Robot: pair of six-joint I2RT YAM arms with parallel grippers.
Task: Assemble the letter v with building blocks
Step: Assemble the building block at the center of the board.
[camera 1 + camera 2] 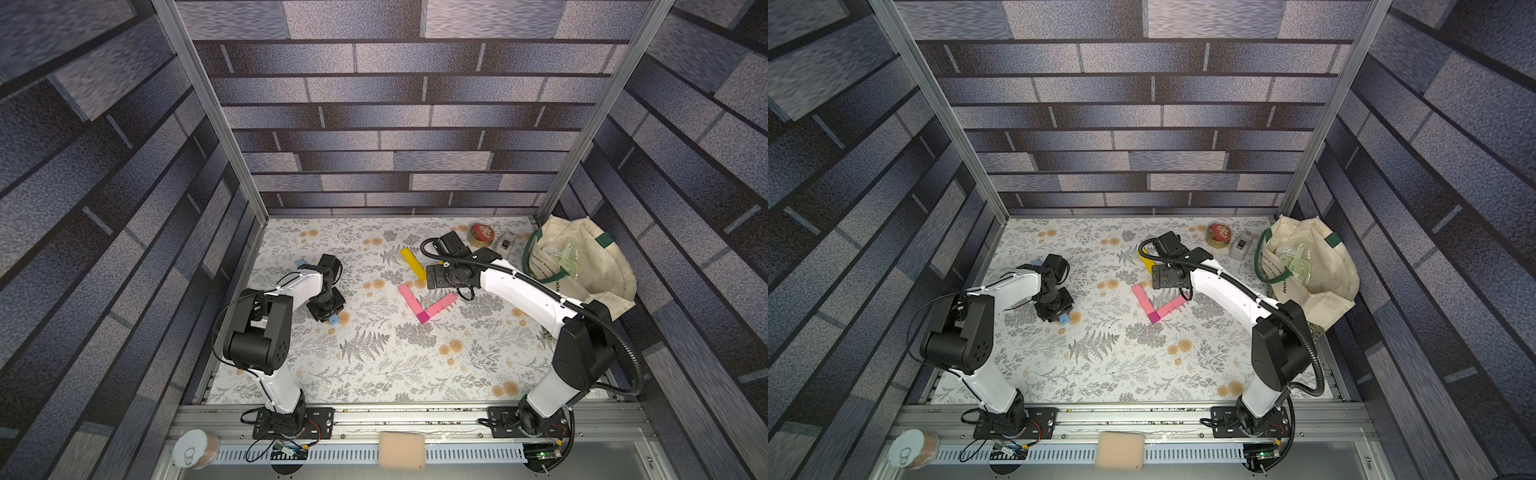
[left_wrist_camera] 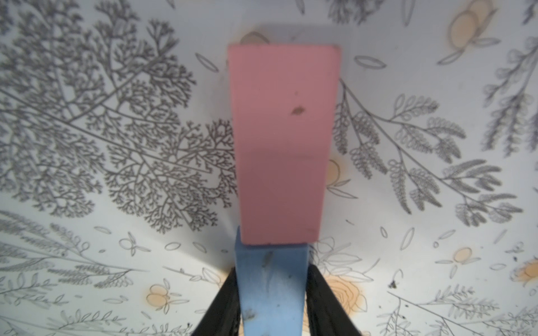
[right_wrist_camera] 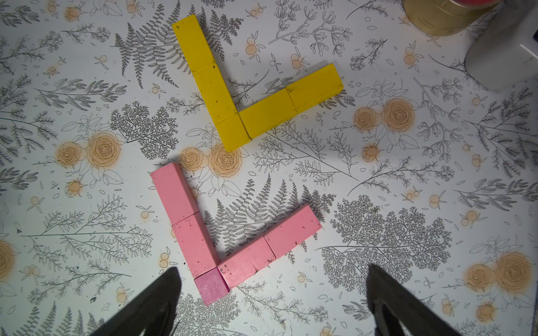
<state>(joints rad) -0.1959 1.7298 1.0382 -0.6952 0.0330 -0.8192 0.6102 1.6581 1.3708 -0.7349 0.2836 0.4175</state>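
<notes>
Our left fingers straddle the blue block; our right fingers hang spread wide above the magenta cube.

2 separate V shapes lie flat on the floral tabletop — 5 yellow blocks, and 4 pink blocks meeting at a magenta cube. The right gripper has its jaws spread wide, gripping nothing.

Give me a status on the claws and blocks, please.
Right claw open, empty, above light pink brick V. Yellow brick V beside it. Left claw straddles light blue rectangular brick, grip unclear. Red-gold round tin apart.
</notes>
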